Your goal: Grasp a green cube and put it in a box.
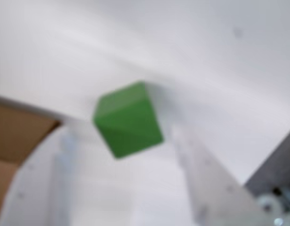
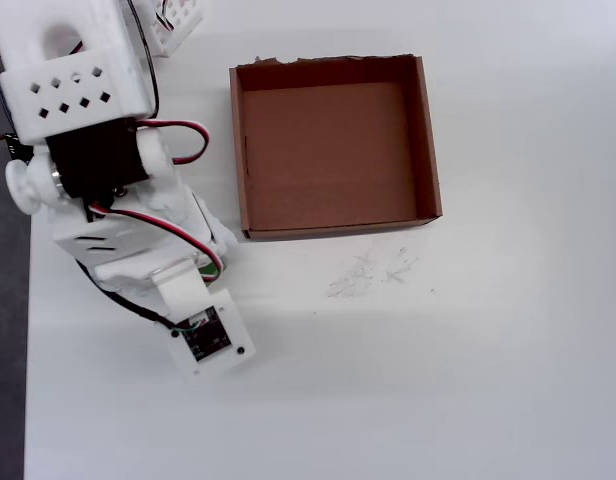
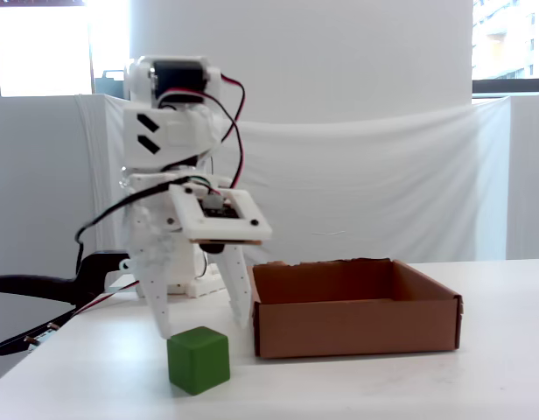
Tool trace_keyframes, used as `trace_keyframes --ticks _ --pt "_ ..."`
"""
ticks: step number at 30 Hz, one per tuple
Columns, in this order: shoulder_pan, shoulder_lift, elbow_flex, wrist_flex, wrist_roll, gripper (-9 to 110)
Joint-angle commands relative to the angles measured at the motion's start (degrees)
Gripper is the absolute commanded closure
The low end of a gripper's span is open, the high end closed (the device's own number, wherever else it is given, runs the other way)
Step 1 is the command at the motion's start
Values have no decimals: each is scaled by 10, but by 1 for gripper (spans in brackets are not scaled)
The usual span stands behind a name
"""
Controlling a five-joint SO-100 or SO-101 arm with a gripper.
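Green cube (image 3: pixel 199 359) sits on the white table (image 3: pixel 357 389), not yet grasped and not yet lifted, so the whole carry and drop into the box (image 3: pixel 353 328) are left to do. In the fixed view the gripper (image 3: pixel 202 325) stands with its jaws spread, one finger reaching down on each side of the cube's position, fingertips close to the table; whether the cube is truly between them or slightly nearer the camera cannot be told there. The wrist view shows the cube (image 1: pixel 128 120) between the two blurred white fingers, apart from both. The cardboard box (image 2: pixel 333 150) is empty and lies just beside the gripper, its near wall close to one finger, so closing looks tight on that side. In the overhead view the arm hides the cube; the table (image 2: pixel 468 350) elsewhere is open.
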Motion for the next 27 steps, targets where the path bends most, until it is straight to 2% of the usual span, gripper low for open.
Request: trace_keyframes --ticks 1,14,27 --pt "-7 -2 -5 -14 -33 72" --pt "0 -33 20 -57 -64 73" --pt "-2 -50 32 -76 -54 85"
